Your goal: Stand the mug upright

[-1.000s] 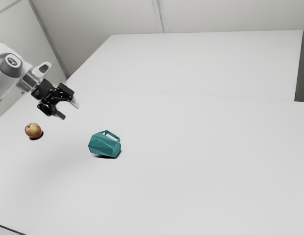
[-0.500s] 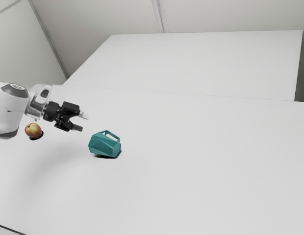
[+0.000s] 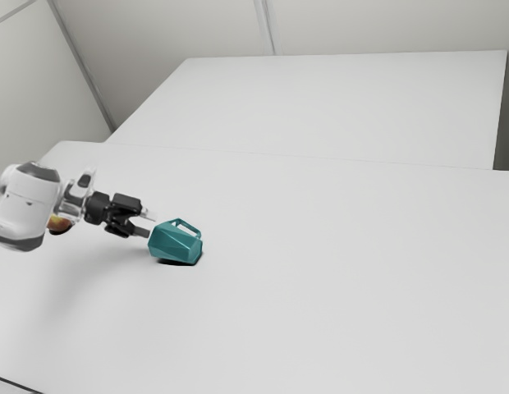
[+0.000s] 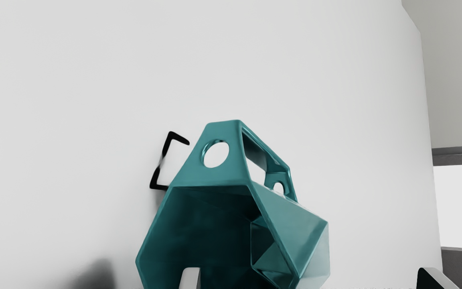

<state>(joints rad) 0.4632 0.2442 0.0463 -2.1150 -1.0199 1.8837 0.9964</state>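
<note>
The teal faceted mug [image 3: 175, 243] lies on its side on the table, its handle raised and its base toward the exterior view's right. My gripper [image 3: 149, 224] is low beside the mug's mouth end, fingers apart. In the wrist view the mug [image 4: 287, 224] turns its open mouth to the camera. The gripper [image 4: 311, 277] is open there: one fingertip stands in front of the dark mouth, the other well outside the mug's wall. Whether a finger touches the rim, I cannot tell.
A red-yellow apple [image 3: 60, 224] sits on the white table [image 3: 320, 287], partly hidden behind the arm at the exterior view's left. White walls stand behind the table.
My gripper has come down and toward the exterior view's right, up to the mug's mouth end. The arm now covers part of the apple. The mug has not moved.
</note>
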